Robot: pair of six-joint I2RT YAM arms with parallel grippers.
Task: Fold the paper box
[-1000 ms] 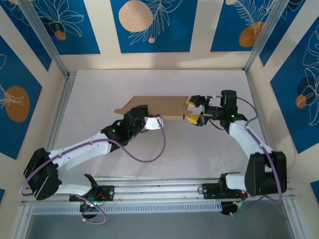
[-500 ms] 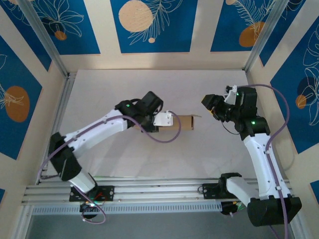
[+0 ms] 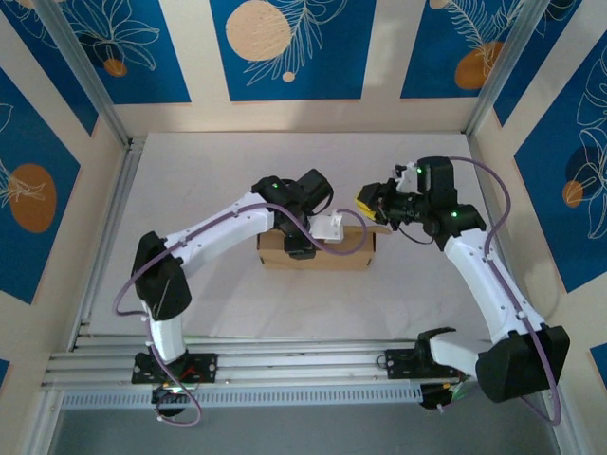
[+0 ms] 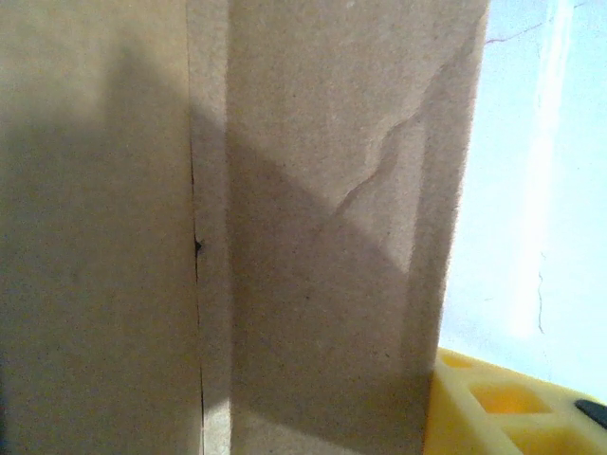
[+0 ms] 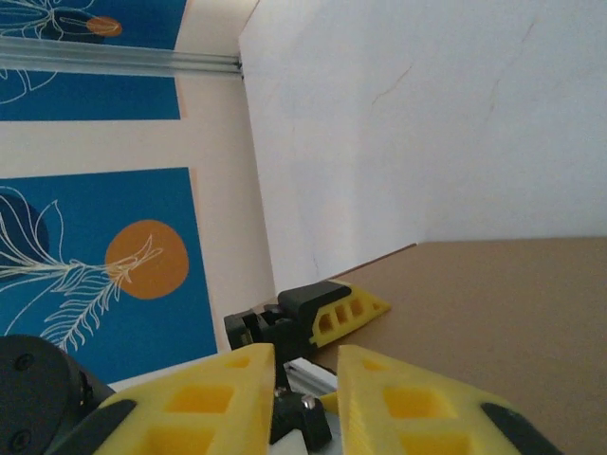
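Cardboard's changed a lot: the paper box [image 3: 318,252] now sits mid-table as a low block instead of a flat sheet, left gripper [image 3: 313,235] buried in it so can't tell its jaws, right gripper [image 3: 376,203] nearly pinched together beside its right end, holding nothing.

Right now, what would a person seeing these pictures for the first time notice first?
The brown paper box stands in the middle of the white table, between the two arms. The left gripper holds it, and the yellow-fingered right gripper hovers at its right end, fingers nearly together.
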